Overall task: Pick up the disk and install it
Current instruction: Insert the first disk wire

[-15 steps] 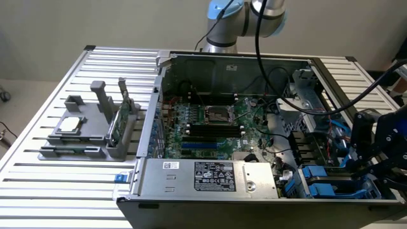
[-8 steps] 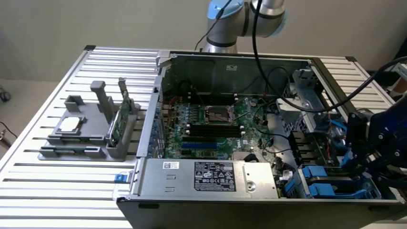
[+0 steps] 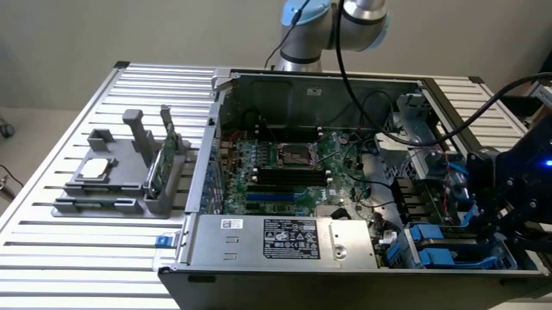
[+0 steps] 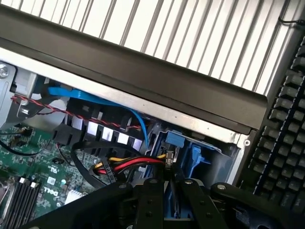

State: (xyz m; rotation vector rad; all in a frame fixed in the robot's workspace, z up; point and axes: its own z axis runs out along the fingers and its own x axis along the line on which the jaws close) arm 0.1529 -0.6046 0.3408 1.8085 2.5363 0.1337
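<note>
Left: we list a grey plastic holder [image 3: 112, 187] on the slatted metal table [image 3: 52, 258]. Centre: an open black computer case [image 3: 345, 84]. Near right corner: the black gripper [image 3: 492, 216], clenched on a cable connector over the blue drive bay [image 3: 435, 252].

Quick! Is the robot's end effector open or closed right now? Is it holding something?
The end effector: closed, holding a cable connector.
</note>
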